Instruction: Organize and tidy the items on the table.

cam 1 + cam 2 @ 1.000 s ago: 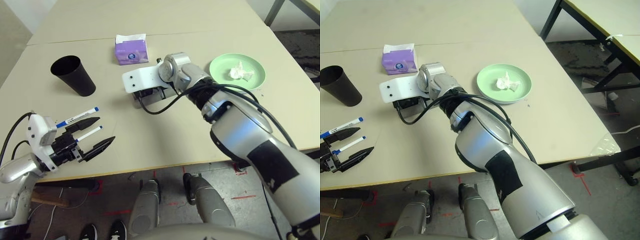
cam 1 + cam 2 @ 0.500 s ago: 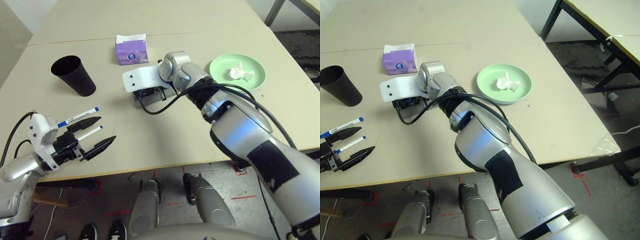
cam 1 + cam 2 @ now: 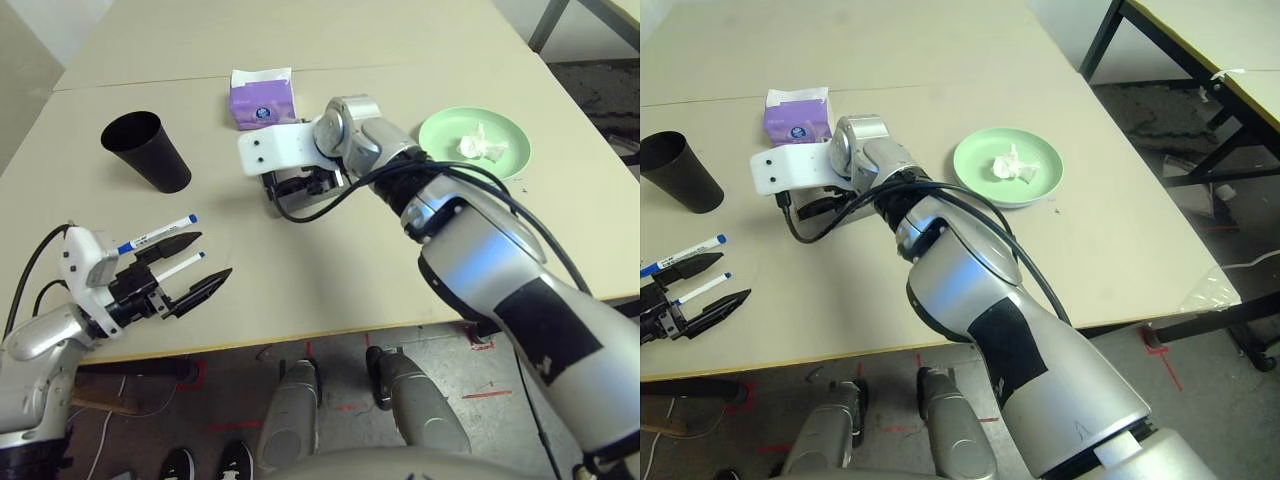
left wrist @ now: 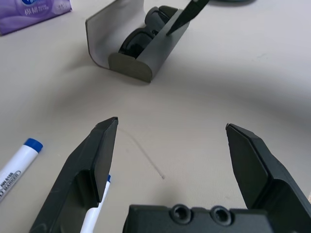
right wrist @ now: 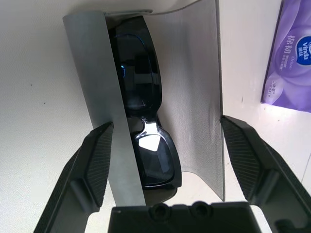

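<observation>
Lying inside the open grey case (image 5: 194,87), the black sunglasses (image 5: 146,121) sit mid-table, just beside the purple tissue pack (image 3: 262,100). Right gripper (image 5: 170,150) hovers over them, fingers spread wide, holding nothing (lid flap not yet folded over). Risk: a fingertip catching the thin flap could drag the light case or tip the glossy lenses out. Left gripper (image 4: 170,145) is likewise spread and empty near the two markers (image 3: 155,237). Table (image 3: 330,270) is smooth, matte.
</observation>
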Robot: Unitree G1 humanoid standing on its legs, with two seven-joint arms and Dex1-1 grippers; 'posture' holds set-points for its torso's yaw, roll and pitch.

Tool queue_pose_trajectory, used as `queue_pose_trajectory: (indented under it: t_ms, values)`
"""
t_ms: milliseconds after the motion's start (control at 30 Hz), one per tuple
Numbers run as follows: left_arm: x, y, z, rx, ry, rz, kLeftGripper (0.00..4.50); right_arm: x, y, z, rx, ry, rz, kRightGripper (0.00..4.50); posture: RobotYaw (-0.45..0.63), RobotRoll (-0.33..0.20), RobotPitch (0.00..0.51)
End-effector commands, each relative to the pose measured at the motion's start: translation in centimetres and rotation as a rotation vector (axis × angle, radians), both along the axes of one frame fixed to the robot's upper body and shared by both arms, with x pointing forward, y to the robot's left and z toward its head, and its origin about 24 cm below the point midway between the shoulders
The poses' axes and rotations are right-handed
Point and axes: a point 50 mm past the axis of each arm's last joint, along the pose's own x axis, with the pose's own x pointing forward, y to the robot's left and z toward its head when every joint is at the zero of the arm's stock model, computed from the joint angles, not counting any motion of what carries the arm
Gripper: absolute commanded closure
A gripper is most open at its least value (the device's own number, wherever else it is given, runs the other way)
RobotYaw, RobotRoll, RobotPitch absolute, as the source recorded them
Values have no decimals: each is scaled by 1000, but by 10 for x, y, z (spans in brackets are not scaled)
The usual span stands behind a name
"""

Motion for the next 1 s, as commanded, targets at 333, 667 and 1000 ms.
queue_pose_trajectory:
  t_ms: [333,667,1000]
  values:
    - [3,5,-7,-19,11,33,0,-3,-45,66,234,242,-35,22,-71,0,209]
    - [13,6,2,-24,-23,175,0,-32,-160,45,960,359,-184,22,-76,0,226]
    - [44,-2,29,-21,-98,275,2325,-87,-229,-49,1128,272,-406,0,-127,0,236]
